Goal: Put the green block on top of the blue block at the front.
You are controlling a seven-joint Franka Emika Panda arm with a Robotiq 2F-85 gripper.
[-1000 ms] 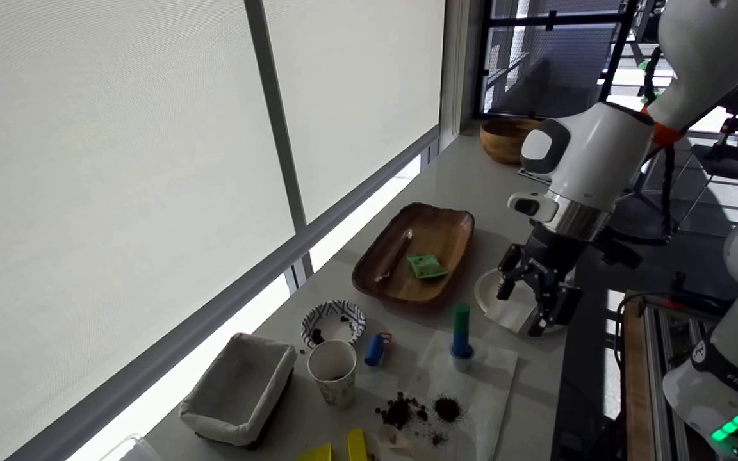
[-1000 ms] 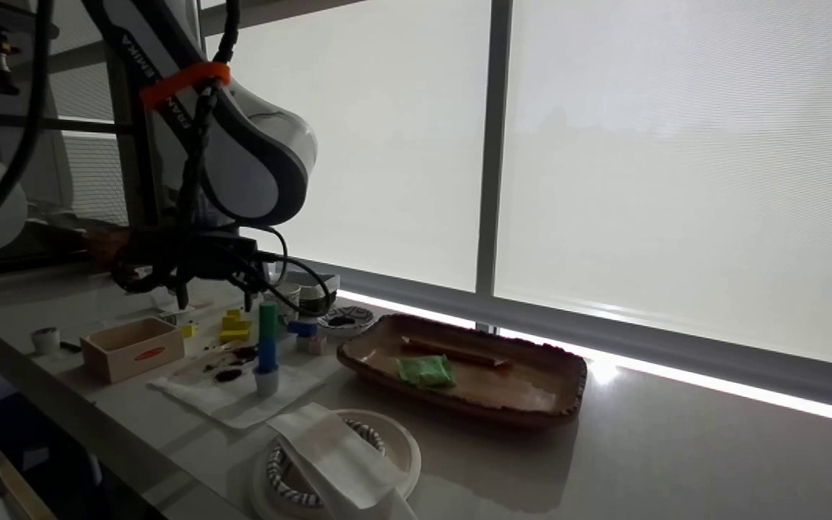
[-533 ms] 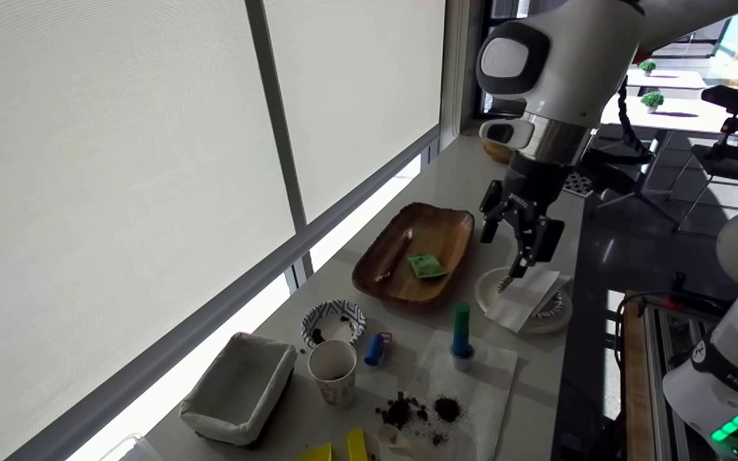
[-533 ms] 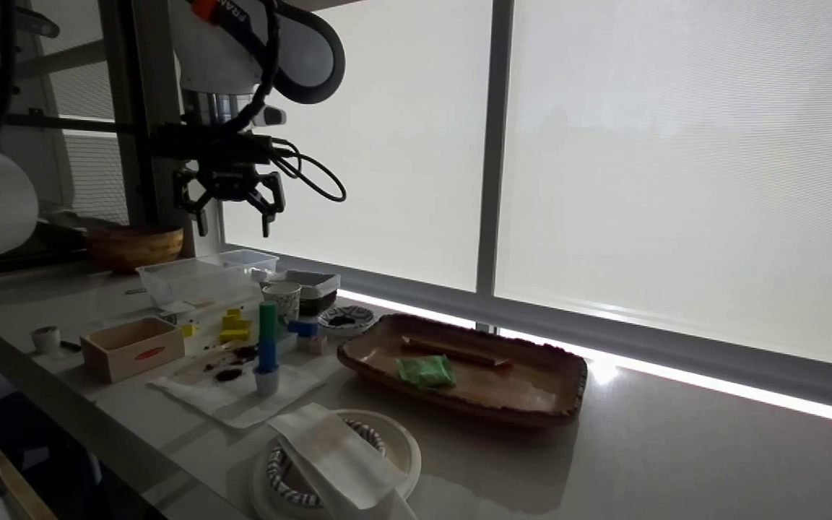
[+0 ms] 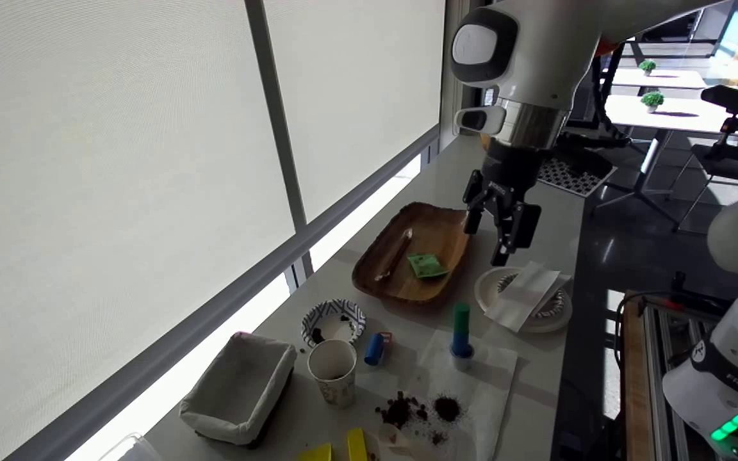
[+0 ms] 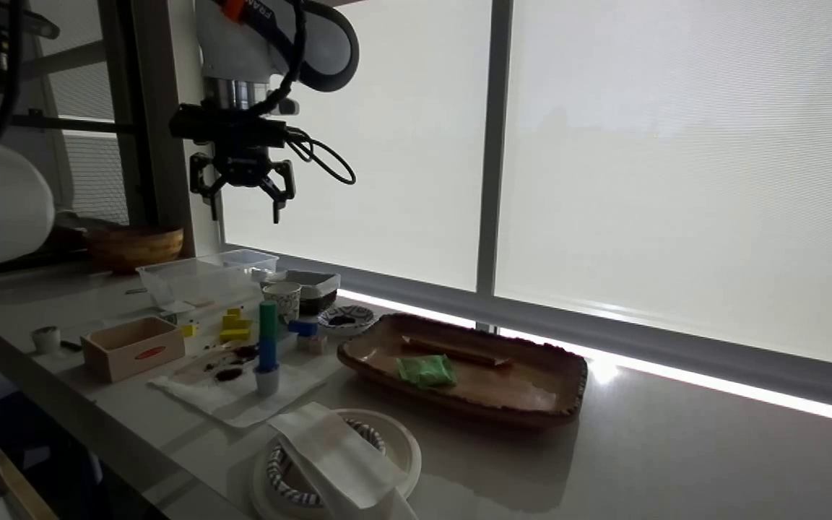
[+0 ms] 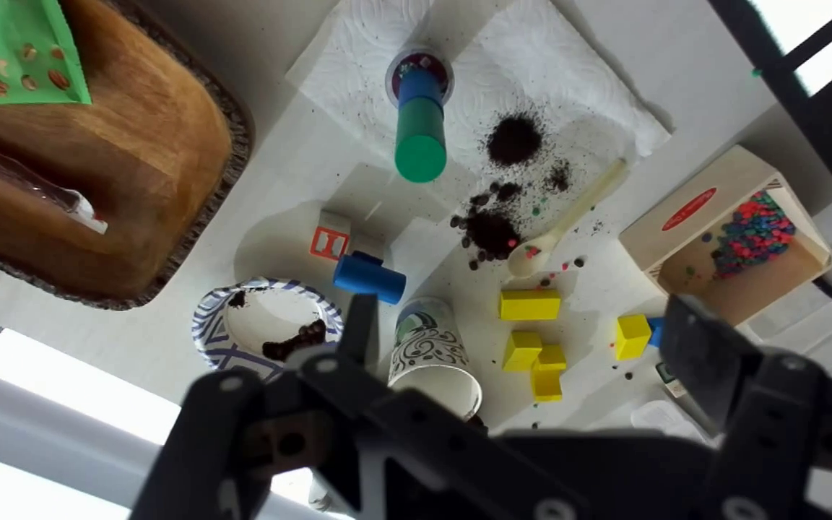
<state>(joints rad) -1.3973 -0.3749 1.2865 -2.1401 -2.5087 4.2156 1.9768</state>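
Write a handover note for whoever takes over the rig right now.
Tool: open, holding nothing, up in the air and apart from the blocks.
Job's things: green block stands upright on top of the blue block, which rises from a small cup on a paper towel.
Done: green is on blue, standing without the tool's support.
Left: apparently nothing to place; just avoid knocking the two over.

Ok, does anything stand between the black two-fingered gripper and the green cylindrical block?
Nothing visible does: the open gripper hangs higher, and the green block, already on the upright blue cylinder, shows uncovered in all views.
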